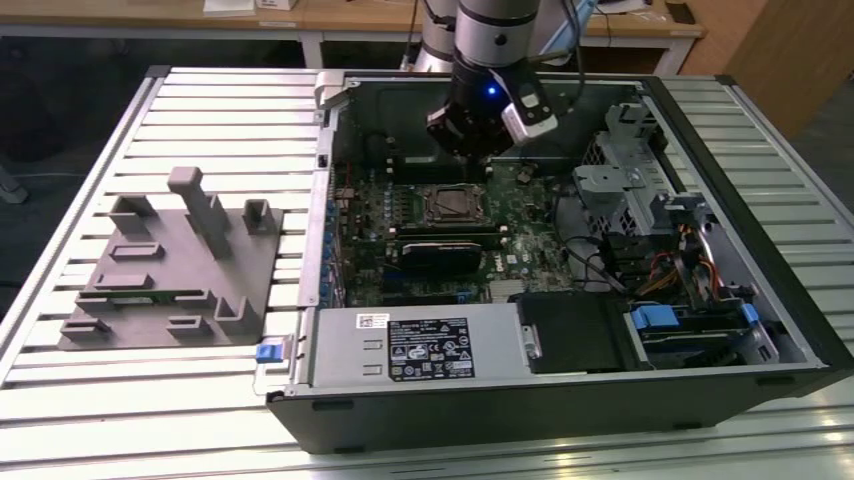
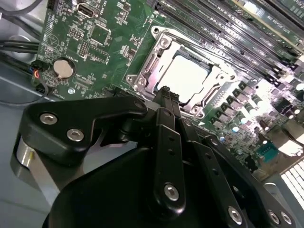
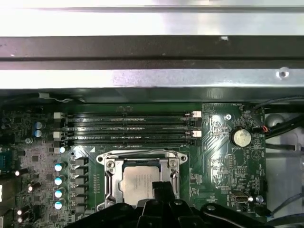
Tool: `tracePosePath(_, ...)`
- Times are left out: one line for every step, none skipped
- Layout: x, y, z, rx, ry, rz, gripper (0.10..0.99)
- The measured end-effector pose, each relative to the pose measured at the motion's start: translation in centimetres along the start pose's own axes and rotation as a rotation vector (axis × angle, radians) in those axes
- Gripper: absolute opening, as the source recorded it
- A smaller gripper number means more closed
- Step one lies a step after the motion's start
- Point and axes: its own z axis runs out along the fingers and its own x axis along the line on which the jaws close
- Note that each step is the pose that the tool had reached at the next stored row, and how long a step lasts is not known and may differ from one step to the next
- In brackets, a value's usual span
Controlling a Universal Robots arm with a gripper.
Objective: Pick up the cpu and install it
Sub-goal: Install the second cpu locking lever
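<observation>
The cpu (image 2: pixel 186 76) sat squarely in its socket (image 3: pixel 140 167), so I judged it installed; my pincer's (image 2: pixel 166 95) fingers were pressed together above it, empty.

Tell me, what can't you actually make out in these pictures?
- Whether the cpu is fully seated in its socket frame: in both wrist views the gripper covers its near edge.
- The cpu in the exterior view: too small to judge.
</observation>
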Motion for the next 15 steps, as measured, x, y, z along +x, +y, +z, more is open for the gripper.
tracePosePath(0.0, -0.05, -0.01, 0.0, 0.0, 0.0, 0.106)
tracePosePath(0.0, -0.11, -0.02, 0.0, 0.0, 0.0, 0.106)
tracePosePath(-0.01, -0.22, -0.03, 0.0, 0.0001, 0.0, 0.106)
tracePosePath(-0.01, -0.33, -0.03, 0.0, 0.0, 0.0, 0.106)
tracePosePath(-0.01, -0.44, -0.03, 0.0, 0.0, 0.0, 0.106)
tracePosePath(-0.02, -0.56, -0.04, 0.0, 0.0001, 0.0, 0.106)
tracePosePath(-0.02, -0.68, -0.04, 0.0, 0.0, 0.0, 0.106)
tracePosePath(-0.03, -0.82, -0.05, 0.0, 0.0001, 0.0, 0.106)
tracePosePath(-0.03, -0.95, -0.06, 0.0, 0.0, 0.0, 0.106)
tracePosePath(-0.03, -1.08, -0.06, 0.0, 0.0, 0.0, 0.106)
tracePosePath(-0.04, -1.2, -0.07, 0.0, 0.0, 0.0, 0.106)
tracePosePath(-0.04, -1.29, -0.07, 0.0, 0.0, 0.0, 0.106)
tracePosePath(-0.04, -1.36, -0.08, 0.0, 0.0, 0.0, 0.106)
tracePosePath(-0.04, -1.38, -0.09, 0.0, 0.0002, 0.0, 0.106)
tracePosePath(-0.04, -1.39, -0.23, 0.0, 0.0004, 0.0, 0.106)
